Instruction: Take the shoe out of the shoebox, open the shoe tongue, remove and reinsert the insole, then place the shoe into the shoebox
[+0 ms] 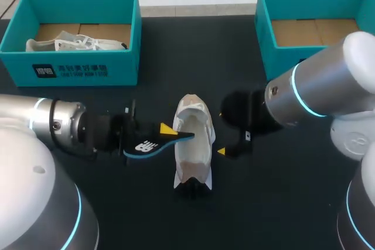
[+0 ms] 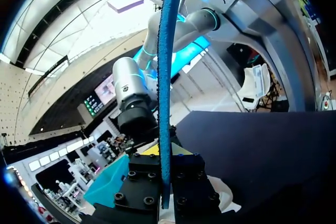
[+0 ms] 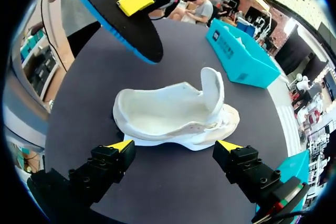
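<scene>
White low-cut fabric shoe [image 1: 193, 150] sits sole-down in the middle of the black table [image 1: 275, 215], its mouth gaping upward and its bed bare. My left pincer [image 1: 166, 130] is clamped on the flat black insole with a blue rim [image 1: 153, 143], holding it just over the shoe's left side. Seen along that wrist, the insole [image 2: 165, 93] stands edge-on between the two fingers, a grip that, I judge, lets its free end be steered back into the opening. My right pincer [image 3: 176, 148] hangs low at the shoe's other side, yellow-tipped fingers apart and touching nothing. The shoe [image 3: 176, 111] lies just ahead of them, so the pincer seems placed to steady the upper during reinsertion. Behind, a teal cardboard shoebox at the left [image 1: 76, 65] holds another pale shoe [image 1: 73, 43]. Its twin at the right [image 1: 266, 33] shows only a brown floor and looks the likely home for this shoe.
</scene>
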`<action>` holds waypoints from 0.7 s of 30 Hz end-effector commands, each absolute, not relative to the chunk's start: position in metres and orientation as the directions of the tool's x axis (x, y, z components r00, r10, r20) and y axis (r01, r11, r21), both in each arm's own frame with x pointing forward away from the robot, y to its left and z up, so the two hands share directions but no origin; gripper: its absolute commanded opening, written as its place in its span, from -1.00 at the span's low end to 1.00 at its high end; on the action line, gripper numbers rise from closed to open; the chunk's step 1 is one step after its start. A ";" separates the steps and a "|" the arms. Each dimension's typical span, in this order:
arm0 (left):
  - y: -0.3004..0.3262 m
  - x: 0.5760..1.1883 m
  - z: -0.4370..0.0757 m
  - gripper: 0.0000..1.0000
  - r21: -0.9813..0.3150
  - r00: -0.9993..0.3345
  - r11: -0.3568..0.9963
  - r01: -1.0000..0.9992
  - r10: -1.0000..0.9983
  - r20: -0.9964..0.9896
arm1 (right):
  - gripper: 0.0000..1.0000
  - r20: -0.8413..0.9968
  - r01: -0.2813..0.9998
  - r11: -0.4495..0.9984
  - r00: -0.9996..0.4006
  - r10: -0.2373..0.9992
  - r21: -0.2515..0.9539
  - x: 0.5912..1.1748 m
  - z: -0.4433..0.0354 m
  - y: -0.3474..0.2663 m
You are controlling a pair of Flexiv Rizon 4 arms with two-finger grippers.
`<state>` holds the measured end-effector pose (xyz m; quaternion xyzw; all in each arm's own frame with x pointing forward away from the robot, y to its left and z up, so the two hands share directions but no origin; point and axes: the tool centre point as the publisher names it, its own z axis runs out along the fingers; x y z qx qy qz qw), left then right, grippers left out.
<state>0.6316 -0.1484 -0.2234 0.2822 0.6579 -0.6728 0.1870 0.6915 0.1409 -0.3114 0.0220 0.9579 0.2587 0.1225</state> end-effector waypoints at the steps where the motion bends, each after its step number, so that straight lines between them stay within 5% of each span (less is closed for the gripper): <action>1: -0.148 0.631 -0.228 -1.00 -0.782 -0.774 -0.060 0.620 0.112 -0.623 | 1.00 -0.215 -0.024 0.845 -0.971 0.108 0.534 0.698 -0.327 0.150; 21: -0.171 0.624 -0.256 -1.00 -0.782 -0.774 -0.051 0.621 0.119 -0.622 | 1.00 -0.193 -0.017 0.867 -0.977 0.092 0.499 0.693 -0.334 0.148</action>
